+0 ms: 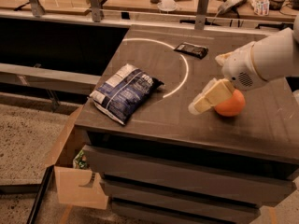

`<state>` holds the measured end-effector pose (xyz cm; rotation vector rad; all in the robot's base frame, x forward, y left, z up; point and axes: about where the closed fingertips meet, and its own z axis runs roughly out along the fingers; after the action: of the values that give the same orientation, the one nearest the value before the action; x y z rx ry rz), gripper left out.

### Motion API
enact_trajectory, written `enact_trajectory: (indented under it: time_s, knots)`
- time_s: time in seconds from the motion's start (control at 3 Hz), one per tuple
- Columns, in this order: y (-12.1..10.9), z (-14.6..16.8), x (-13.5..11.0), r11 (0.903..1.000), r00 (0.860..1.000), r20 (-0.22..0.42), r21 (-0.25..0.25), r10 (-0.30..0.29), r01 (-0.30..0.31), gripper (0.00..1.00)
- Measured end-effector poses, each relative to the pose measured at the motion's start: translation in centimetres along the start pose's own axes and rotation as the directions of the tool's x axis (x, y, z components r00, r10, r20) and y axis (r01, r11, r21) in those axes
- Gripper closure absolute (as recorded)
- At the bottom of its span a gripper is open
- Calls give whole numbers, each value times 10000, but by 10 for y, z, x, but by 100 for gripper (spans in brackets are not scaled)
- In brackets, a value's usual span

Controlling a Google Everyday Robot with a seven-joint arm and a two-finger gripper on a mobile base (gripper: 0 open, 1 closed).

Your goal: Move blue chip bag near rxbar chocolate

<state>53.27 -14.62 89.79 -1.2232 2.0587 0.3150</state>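
Well: bag to my left, bar at the far side.
A dark brown tabletop [261,129] with a white painted arc [186,73] carries everything. The puffy, crinkled dark blue chip bag [124,92] lies near-left, its long axis running near-left to far-right, well apart from my cream gripper [196,107]. The gripper hovers at the right by a round orange fruit [233,105]; it is spread wide open. The small flat black rxbar chocolate [191,49] lies far, just outside the arc.

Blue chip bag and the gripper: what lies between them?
In the camera view, no object: only tabletop crossed by a white arc separates the blue chip bag from the gripper, beside the orange fruit.
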Motion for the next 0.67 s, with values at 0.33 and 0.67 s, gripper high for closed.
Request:
enact_trajectory:
  time_s: [0.33,0.67]
  knots:
    - [-13,23,-14,9997,9985,538,255,-72,58,0]
    - [-22,49,-29,9993,9942,1039,267,-274,247,0]
